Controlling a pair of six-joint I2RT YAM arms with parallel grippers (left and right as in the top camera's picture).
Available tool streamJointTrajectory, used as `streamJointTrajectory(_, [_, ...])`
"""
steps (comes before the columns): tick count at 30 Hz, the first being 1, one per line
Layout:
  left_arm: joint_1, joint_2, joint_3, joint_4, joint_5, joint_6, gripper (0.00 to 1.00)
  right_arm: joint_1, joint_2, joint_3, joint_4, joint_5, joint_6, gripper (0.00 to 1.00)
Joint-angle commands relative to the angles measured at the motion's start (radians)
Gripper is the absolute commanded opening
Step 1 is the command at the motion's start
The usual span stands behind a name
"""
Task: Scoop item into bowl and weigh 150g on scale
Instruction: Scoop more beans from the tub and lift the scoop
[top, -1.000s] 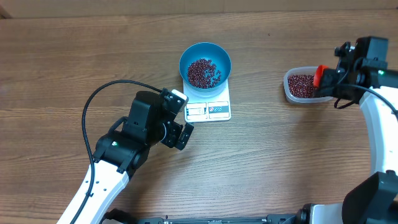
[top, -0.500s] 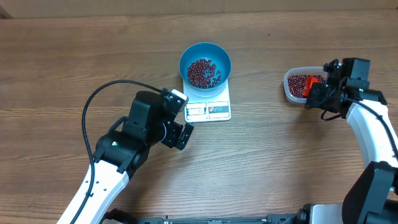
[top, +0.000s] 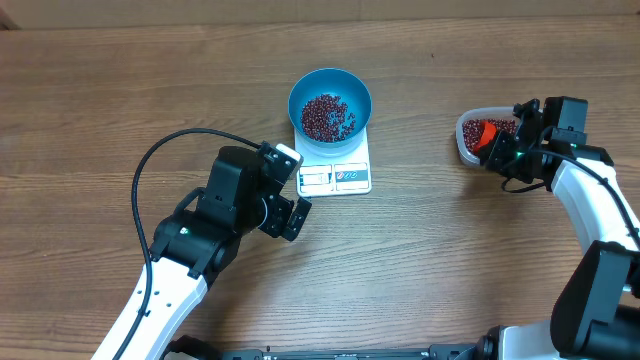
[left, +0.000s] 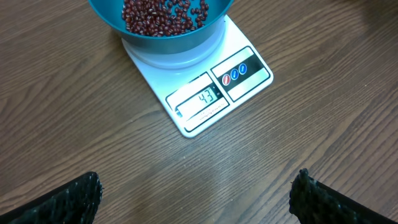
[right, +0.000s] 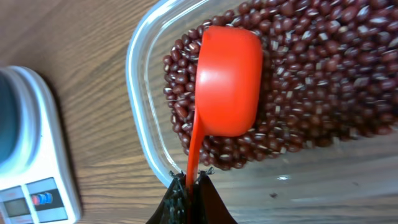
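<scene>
Jaws pressed shut on the thin handle of a red scoop (right: 230, 81), the right gripper (right: 188, 180) is seen with the cup laid on the beans (right: 311, 74) in a clear tub (right: 140, 124), presumably so another load can be dug. The left gripper (left: 196, 199) is held spread wide and empty near the scale (left: 249, 81), where the blue bowl (left: 168, 43) is set, thinly filled. The display (left: 200, 99) seems well short of target.

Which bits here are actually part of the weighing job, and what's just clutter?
Job: round bright blue plastic bowl, flat white rectangular scale under it, dark red-brown beans, clear plastic tub holding more, orange plastic scoop in shut right pincer.
Not job: looped black cable on left arm, brown wooden table.
</scene>
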Motion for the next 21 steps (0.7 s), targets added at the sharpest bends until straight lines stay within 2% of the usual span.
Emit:
streamJointTrajectory(1, [0.004, 0.005, -0.005, 0.000, -0.007, -0.006, 1.00, -0.018, 0.021, -0.013, 0.005, -0.091, 0.066, 0.04])
streamJointTrajectory(12, [0.004, 0.005, -0.005, 0.000, -0.007, -0.006, 1.00, -0.142, 0.021, -0.013, -0.057, -0.169, 0.113, 0.04])
streamJointTrajectory(21, [0.004, 0.005, -0.005, 0.000, -0.007, -0.006, 1.00, -0.142, 0.059, -0.027, -0.034, -0.176, 0.129, 0.04])
